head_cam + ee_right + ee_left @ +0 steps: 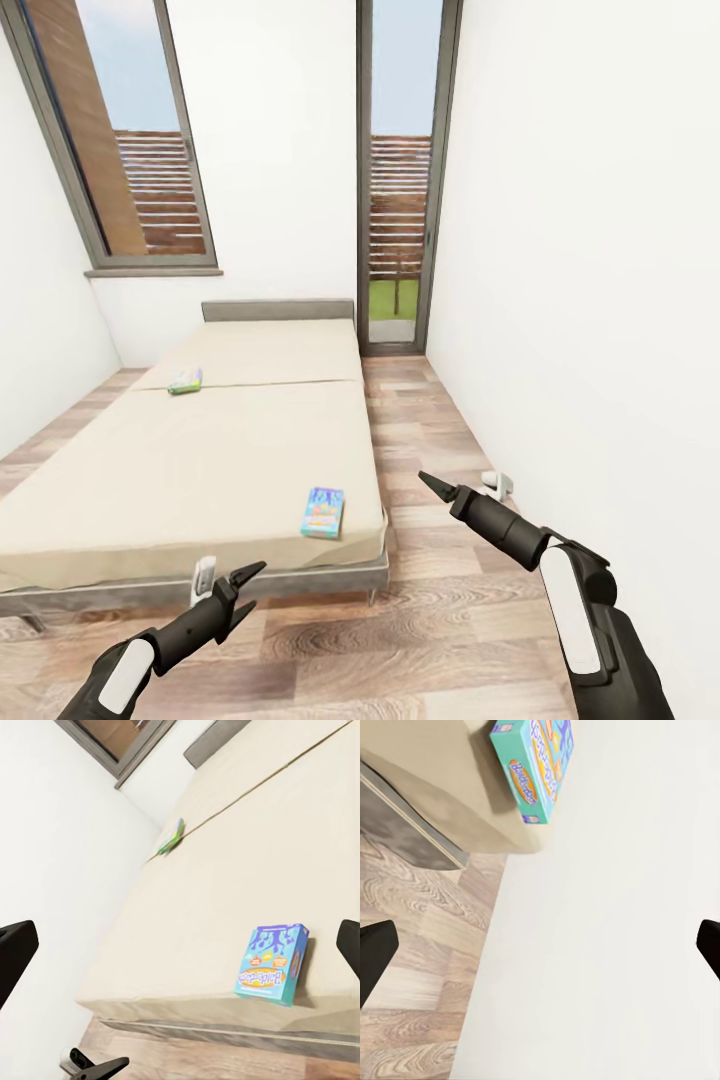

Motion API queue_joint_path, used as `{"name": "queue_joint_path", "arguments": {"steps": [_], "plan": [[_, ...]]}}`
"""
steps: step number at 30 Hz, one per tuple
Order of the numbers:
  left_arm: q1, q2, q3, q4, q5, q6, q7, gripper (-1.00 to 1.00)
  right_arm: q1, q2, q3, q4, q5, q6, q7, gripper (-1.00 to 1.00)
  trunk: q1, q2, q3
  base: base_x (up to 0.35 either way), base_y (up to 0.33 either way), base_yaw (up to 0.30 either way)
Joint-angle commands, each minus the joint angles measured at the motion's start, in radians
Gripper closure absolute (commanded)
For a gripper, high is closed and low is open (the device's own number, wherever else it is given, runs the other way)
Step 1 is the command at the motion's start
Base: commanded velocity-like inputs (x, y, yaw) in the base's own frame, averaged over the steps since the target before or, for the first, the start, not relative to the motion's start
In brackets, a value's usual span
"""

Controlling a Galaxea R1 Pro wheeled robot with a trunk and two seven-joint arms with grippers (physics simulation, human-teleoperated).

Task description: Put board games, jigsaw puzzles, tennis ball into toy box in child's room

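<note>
Both grippers are held low over the floor (420,640) at the bed's foot. L gripper (247,588): jaws apart, nothing held. R gripper (431,485): fingers (436,486) seen nearly end-on in the head view; in the R wrist view both tips sit at the frame edges, so jaws are judged apart, nothing between them.

Blue game (323,512) lies flat on the bed (150,470), at its near corner, ahead of and between the two grippers, closer to the L one; seen also in the L wrist view (534,766) and R wrist view (273,964). Green-edged game (186,381) lies well beyond the L gripper, near the mattress seam, towards the headboard (278,310).

Progress: early stage is judged. Both bed games are not yet picked up; approach to the bed appears under way. Next: reach for the blue game, then carriage to the toy box.
</note>
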Motion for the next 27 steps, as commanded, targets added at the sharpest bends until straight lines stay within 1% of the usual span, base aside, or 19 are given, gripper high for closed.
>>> {"name": "queue_joint_path", "arguments": {"steps": [1, 11, 14, 16, 17, 19, 20, 21, 22, 24, 27], "plan": [[-0.001, 0.000, 0.002, 0.000, 0.002, 0.006, -0.002, -1.00, -0.001, 0.001, -0.003, 0.000, -0.002, 0.007, 0.003, -1.00, 0.004, -0.008, -0.004, 0.000, 0.000, 0.000], [-0.001, 0.000, 0.002, 0.001, 0.001, 0.005, -0.001, -1.00, -0.001, 0.001, -0.003, 0.000, -0.002, 0.006, 0.004, -1.00, 0.042, -0.078, -0.035, 0.000, 0.000, 0.000], [-0.001, 0.000, 0.002, 0.001, 0.001, 0.004, -0.001, -1.00, -0.001, 0.001, -0.003, 0.000, -0.015, 0.006, 0.004, -1.00, 0.054, -0.099, -0.045, 0.000, 0.000, 0.000], [-0.001, 0.000, 0.002, 0.000, 0.001, 0.004, -0.001, -1.00, -0.001, 0.000, -0.004, 0.000, -0.043, 0.006, 0.005, -1.00, 0.061, -0.113, -0.051, 0.000, 0.000, 0.000], [-0.001, 0.000, 0.002, 0.001, 0.001, 0.004, -0.001, -1.00, 0.001, -0.001, -0.004, 0.000, -0.069, 0.005, 0.005, -1.00, 0.065, -0.120, -0.054, 0.000, 0.000, 0.000], [-0.001, 0.000, 0.002, 0.001, 0.000, 0.004, -0.001, -1.00, 0.006, -0.002, -0.006, 0.000, -0.100, 0.004, 0.005, -1.00, 0.073, -0.134, -0.061, 0.000, 0.000, 0.000], [-0.001, 0.000, 0.002, 0.000, 0.000, 0.004, -0.001, -1.00, 0.016, -0.002, -0.011, 0.000, -0.131, 0.003, 0.006, -1.00, 0.077, -0.141, -0.064, 0.000, 0.000, 0.000], [-0.001, 0.000, 0.002, 0.000, 0.000, 0.004, -0.001, -1.00, 0.022, -0.003, -0.015, 0.000, -0.146, 0.003, 0.006, -1.00, 0.080, -0.148, -0.067, 0.000, 0.000, 0.000], [-0.001, 0.000, 0.002, 0.001, 0.000, 0.004, -0.001, -1.00, 0.034, -0.003, -0.025, -0.001, -0.174, 0.002, 0.006, -1.00, 0.084, -0.155, -0.070, 0.000, 0.000, 0.000], [-0.001, 0.000, 0.002, 0.001, 0.000, 0.004, -0.001, -1.00, 0.050, -0.002, -0.043, -0.005, -0.204, 0.000, 0.007, -1.00, 0.092, -0.169, -0.076, 0.000, 0.000, 0.000], [-0.001, 0.000, 0.002, 0.000, 0.000, 0.004, -0.001, -1.00, 0.065, -0.002, -0.065, -0.008, -0.224, 0.000, 0.007, -1.00, 0.103, -0.190, -0.086, 0.000, 0.000, 0.000]]}}
